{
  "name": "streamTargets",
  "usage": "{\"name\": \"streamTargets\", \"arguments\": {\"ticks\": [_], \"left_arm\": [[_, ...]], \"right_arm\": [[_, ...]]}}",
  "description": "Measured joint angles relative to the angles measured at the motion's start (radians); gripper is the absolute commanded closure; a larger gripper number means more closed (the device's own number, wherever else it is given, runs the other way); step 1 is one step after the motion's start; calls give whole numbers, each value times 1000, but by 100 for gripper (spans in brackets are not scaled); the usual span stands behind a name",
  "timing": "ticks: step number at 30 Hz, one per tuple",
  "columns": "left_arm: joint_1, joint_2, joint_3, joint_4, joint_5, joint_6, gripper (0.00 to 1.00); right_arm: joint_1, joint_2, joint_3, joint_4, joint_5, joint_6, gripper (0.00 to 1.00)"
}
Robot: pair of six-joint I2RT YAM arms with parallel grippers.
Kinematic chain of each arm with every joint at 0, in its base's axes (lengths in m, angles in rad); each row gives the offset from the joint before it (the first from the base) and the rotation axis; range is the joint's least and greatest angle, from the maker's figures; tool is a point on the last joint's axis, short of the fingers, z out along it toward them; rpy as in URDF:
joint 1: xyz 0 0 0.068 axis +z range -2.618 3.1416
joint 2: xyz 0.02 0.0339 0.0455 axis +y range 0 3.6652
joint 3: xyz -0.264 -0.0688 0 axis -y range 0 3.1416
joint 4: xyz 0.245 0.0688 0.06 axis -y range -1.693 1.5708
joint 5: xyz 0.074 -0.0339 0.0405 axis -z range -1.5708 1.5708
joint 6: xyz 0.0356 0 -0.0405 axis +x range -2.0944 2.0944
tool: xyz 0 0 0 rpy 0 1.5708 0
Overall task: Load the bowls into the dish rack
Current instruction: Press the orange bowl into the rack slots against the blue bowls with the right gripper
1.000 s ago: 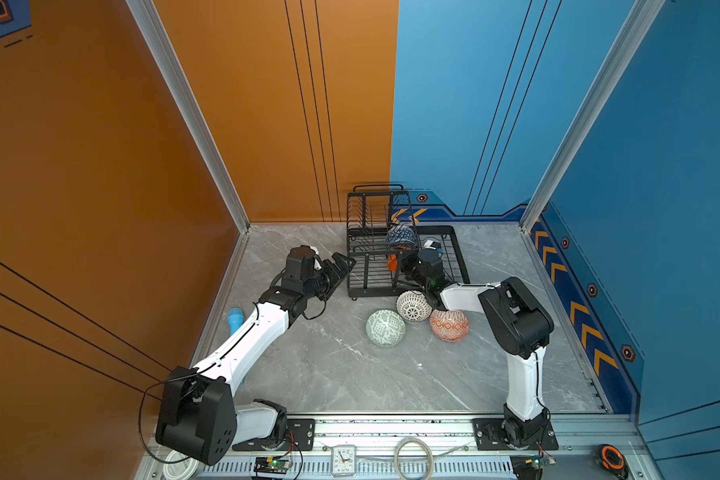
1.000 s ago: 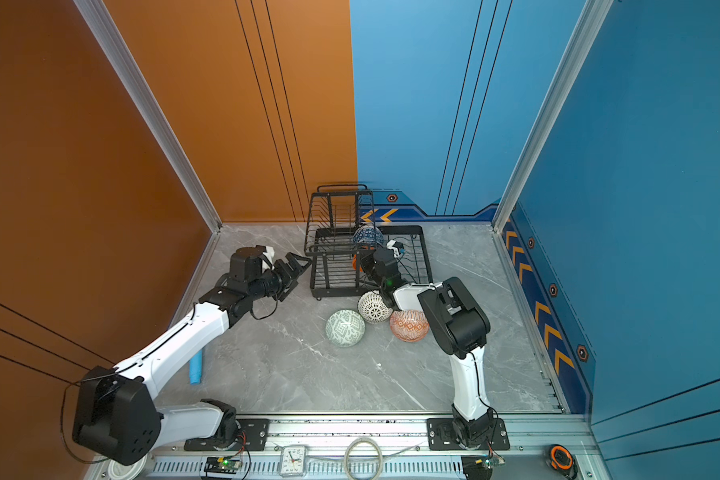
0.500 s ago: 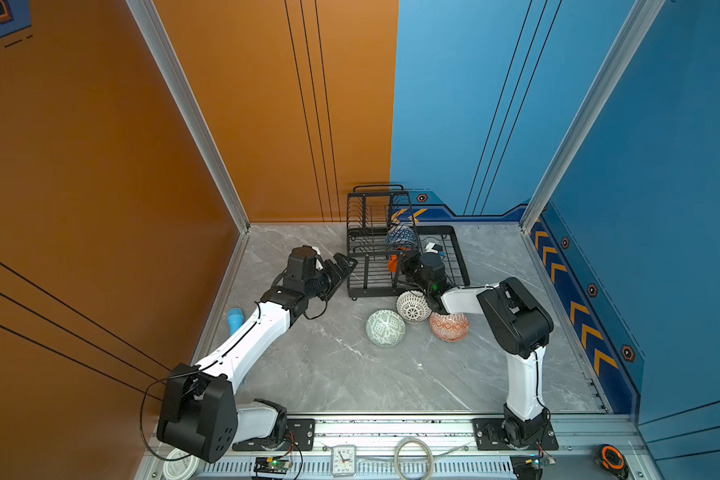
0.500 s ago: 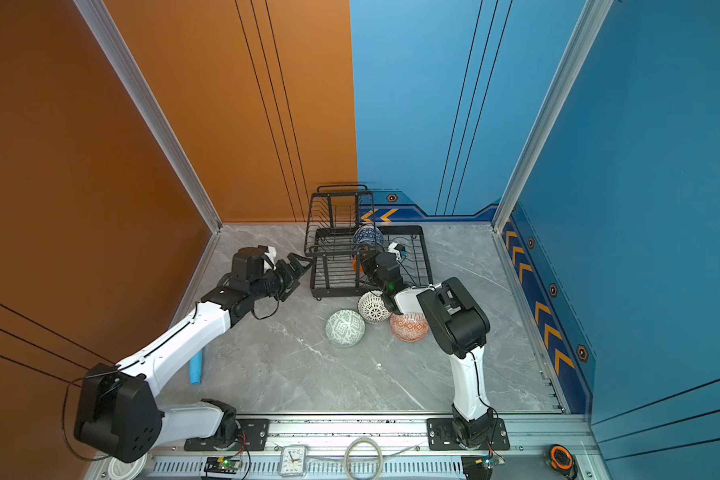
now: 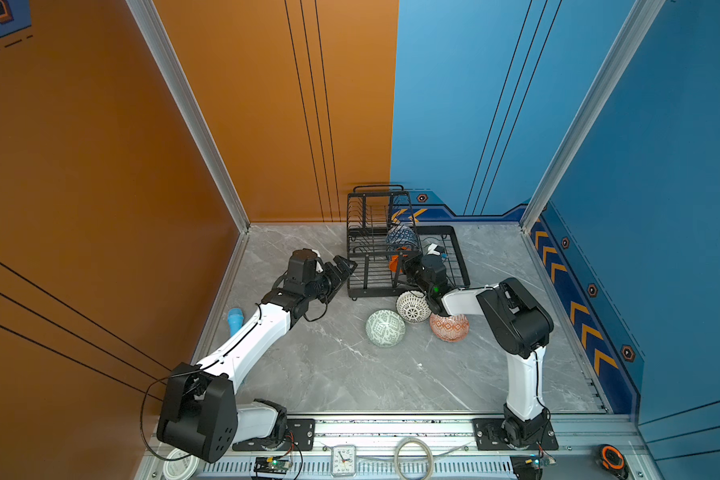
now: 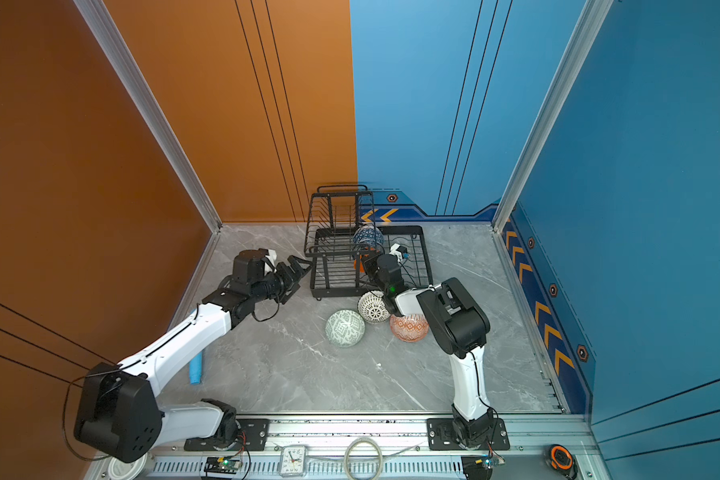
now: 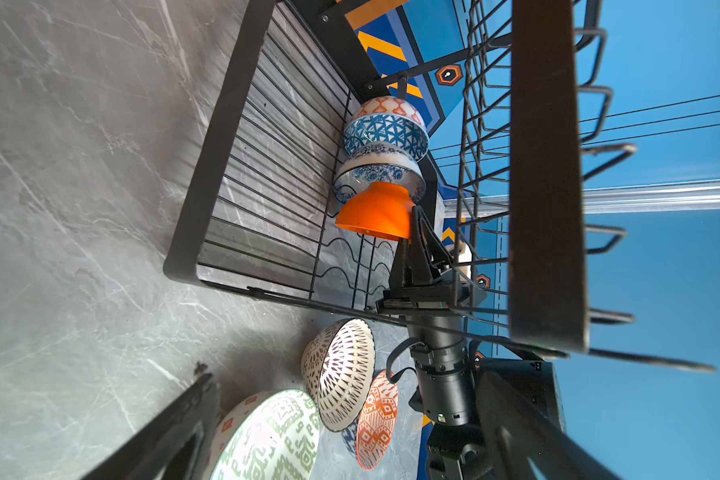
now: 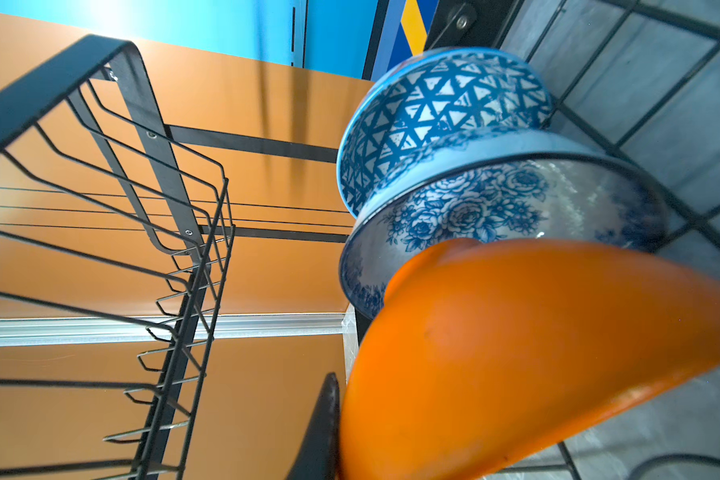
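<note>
Grey marble table (image 5: 316,374) runs back to the dish rack (image 5: 360,286), where my right gripper (image 7: 416,224) is pinched shut on the rim of the orange bowl (image 7: 375,212). The bowl stands on edge in the base tray. Its foot points at the floral bowl (image 8: 474,208) just beyond and its mouth faces my wrist, axis level along the row (letting go looks next). My left gripper (image 5: 341,268), jaws wide and empty, hangs beside the rack's end.

The desk (image 5: 350,374) carries the dish rack (image 5: 366,270) at frame centre. Three bowls (image 5: 412,306) lie just below it. A blue cylinder (image 5: 234,320) lies at left.
</note>
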Motion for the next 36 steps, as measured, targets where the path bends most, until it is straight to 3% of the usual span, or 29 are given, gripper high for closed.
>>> {"name": "streamTargets", "arguments": {"ticks": [22, 36], "left_arm": [[0, -14, -13, 7, 4, 0, 2], [0, -16, -13, 8, 4, 0, 2]], "right_arm": [[6, -43, 129, -396, -9, 56, 100], [7, -48, 155, -461, -11, 79, 100]]}}
